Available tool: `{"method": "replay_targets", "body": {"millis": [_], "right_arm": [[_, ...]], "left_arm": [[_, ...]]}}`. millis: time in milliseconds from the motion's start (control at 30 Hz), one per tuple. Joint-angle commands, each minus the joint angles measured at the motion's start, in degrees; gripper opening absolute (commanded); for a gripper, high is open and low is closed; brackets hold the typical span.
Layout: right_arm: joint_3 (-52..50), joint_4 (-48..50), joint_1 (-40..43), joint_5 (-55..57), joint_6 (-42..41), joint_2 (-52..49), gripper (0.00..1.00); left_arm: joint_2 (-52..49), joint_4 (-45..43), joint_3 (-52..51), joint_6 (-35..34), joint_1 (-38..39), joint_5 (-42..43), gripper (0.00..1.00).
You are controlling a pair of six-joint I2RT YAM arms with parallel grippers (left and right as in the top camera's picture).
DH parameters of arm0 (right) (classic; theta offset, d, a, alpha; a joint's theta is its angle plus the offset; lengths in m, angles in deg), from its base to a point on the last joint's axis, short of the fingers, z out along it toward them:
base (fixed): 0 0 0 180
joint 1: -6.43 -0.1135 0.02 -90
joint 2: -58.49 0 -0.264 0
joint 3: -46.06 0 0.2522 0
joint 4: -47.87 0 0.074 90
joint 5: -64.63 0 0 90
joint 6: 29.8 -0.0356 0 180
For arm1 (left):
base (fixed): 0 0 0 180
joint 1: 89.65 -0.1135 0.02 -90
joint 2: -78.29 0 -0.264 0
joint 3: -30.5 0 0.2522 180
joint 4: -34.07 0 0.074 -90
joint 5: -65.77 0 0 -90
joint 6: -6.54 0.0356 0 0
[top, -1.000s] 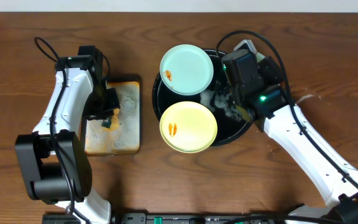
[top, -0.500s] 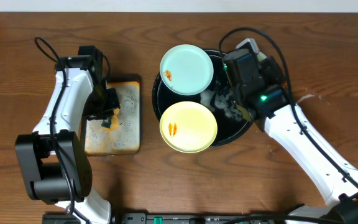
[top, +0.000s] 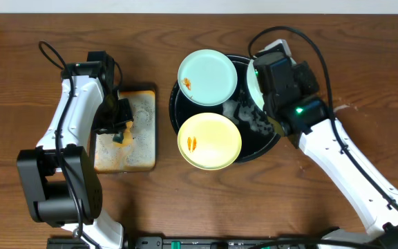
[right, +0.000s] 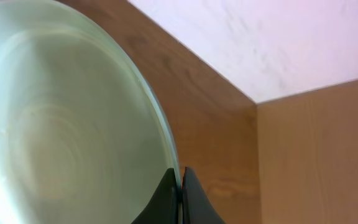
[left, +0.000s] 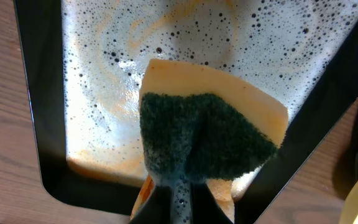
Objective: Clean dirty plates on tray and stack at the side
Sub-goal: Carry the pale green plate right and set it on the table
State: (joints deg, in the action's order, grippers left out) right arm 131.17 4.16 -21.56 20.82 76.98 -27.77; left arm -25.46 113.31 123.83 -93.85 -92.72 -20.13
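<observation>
Over the last second the right gripper (right: 180, 186) has been raised and drawn toward 1 o'clock from the black tray (top: 258, 143). A pale green plate (top: 251, 84) has been brought up with it. The plate is now tipped on edge at the tray's 2 o'clock side. Its rim is pinched between fingers closed almost to touching.

The left gripper (left: 179, 200) has not been moved. It is clamped tight on a yellow-and-green sponge (left: 207, 143), held just above the sudsy, rust-stained metal tray (left: 104, 93).

It may be judged that one plate is being carried across for wiping. Two more are left on the black tray, each marked with an orange smear. The blue-green plate (top: 208, 77) lies at 11 o'clock and overhangs the rim. The yellow plate (top: 209, 141) lies at 7 o'clock. No stack has yet been started at the side.

The work is set on a dark brown wooden table (top: 185, 207) with visible grain. A wet, soapy sheen can be seen on the bare part of the black tray. A pale, faintly mottled wall (right: 278, 43) is seen beyond the table in the right wrist view.
</observation>
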Motion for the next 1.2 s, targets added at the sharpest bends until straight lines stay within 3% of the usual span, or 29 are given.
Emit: {"method": "replay_targets", "body": {"millis": [0,133,233,333,467,700,767,933,1167], "right_arm": [[0.1,0.6,-1.1,8.1,3.0,-0.6,0.01],[0.1,1.0,-1.8,2.3,2.8,-1.4,0.01],[0.1,0.9,-2.7,8.6,2.5,-1.2,0.01],[0.1,1.5,-2.7,3.4,2.6,-1.7,0.01],[0.1,0.6,-3.4,7.5,0.7,-1.3,0.01],[0.3,0.2,-4.1,2.2,-1.5,0.8,0.01],[0.3,-0.1,-2.0,-2.7,-2.9,0.2,0.01],[0.7,-2.9,3.1,-9.7,-15.3,3.7,0.01],[0.7,-5.9,21.8,-26.3,-18.7,8.4,0.01]], "left_arm": [[0.0,0.2,0.0,0.9,-0.2,-0.5,0.08],[0.0,0.0,0.0,0.9,-0.2,-0.5,0.08],[0.0,0.1,0.0,1.0,-0.2,-0.5,0.08],[0.0,-0.1,0.0,1.0,-0.2,-0.5,0.08],[0.0,0.0,0.0,1.0,-0.2,-0.5,0.08],[0.0,-0.2,0.0,0.9,-0.2,-0.5,0.08],[0.0,-0.3,0.0,0.9,-0.2,-0.5,0.08],[0.0,0.0,0.0,0.9,-0.2,-0.5,0.08],[0.0,-0.1,0.0,0.9,-0.2,-0.5,0.08]]}}
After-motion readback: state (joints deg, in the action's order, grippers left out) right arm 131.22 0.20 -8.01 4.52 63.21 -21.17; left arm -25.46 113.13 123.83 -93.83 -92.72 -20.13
